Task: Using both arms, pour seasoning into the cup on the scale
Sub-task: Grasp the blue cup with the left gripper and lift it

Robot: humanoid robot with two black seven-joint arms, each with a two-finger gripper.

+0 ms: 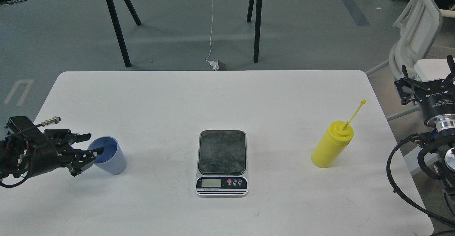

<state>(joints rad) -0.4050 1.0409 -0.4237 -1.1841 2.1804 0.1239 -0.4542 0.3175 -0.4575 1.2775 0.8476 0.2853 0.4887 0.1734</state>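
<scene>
A light-blue cup (pixel 108 156) stands upright on the white table (pixel 213 97) at the left. My left gripper (pixel 89 146) is open, low at the cup's left side, its fingertips at the rim. The scale (pixel 221 162) lies in the middle with nothing on its dark platform. The yellow seasoning bottle (pixel 331 144) stands upright at the right, its cap strap sticking up. My right gripper (pixel 426 73) is open, raised beyond the table's right edge, well apart from the bottle.
Black trestle legs (pixel 121 22) stand on the grey floor behind the table. A white chair (pixel 416 33) is at the back right, close to my right arm. A white cable (pixel 212 22) hangs down behind the table.
</scene>
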